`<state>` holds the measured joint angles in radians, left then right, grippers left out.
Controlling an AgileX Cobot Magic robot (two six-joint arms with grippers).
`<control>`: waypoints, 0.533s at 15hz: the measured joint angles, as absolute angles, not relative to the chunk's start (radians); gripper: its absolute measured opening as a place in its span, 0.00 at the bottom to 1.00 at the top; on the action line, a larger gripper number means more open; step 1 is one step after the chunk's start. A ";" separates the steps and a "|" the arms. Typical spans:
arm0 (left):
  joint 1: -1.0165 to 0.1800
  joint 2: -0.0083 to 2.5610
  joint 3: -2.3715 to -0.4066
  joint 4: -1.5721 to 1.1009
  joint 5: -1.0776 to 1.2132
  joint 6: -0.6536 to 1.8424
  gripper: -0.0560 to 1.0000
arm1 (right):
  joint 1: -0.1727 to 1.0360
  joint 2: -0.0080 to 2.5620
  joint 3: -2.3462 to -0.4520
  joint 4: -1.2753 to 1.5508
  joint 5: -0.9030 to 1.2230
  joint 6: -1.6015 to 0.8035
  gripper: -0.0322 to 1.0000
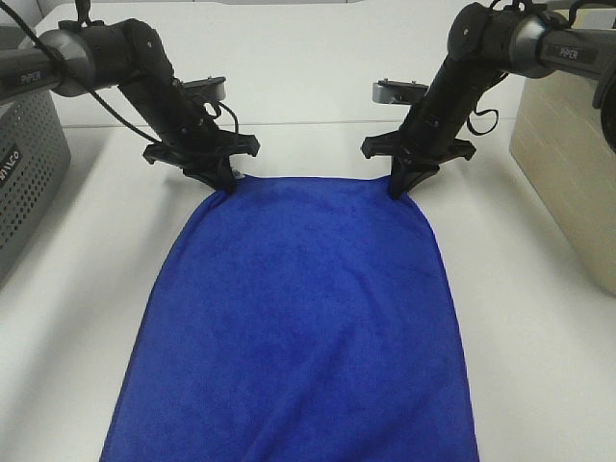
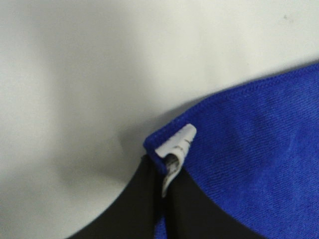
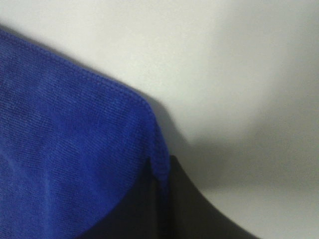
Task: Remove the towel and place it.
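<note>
Clearly the step in hand is the carrying or laying-down of the towel (image 1: 298, 318): it lies spread over the white surface (image 1: 308, 87), reaching from the two claws toward the near edge of the high view, with each far corner pinched. The left claw (image 1: 223, 181) is closed on the corner that bears the small white tag (image 2: 177, 149), its dark jaws meeting over the hem in the left wrist view. The right claw (image 1: 397, 188) is likewise closed on the other far corner, with the blue edge folded between its jaws. Both corners sit at or just above the surface. Judging from this, the next move calls for both claws to act together, keeping the far edge taut, then parting to let go once the cloth lies flat.
</note>
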<state>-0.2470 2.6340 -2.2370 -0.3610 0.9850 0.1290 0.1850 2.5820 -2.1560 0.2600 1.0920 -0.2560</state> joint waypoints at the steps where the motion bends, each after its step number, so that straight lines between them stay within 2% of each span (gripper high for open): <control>1: -0.247 2.634 -2.237 -0.361 0.985 0.136 0.06 | 0.185 2.582 -2.156 0.260 1.092 -0.259 0.05; 8: -0.247 2.642 -2.329 -0.252 0.942 0.152 0.06 | 0.187 2.583 -2.233 0.146 0.943 -0.292 0.05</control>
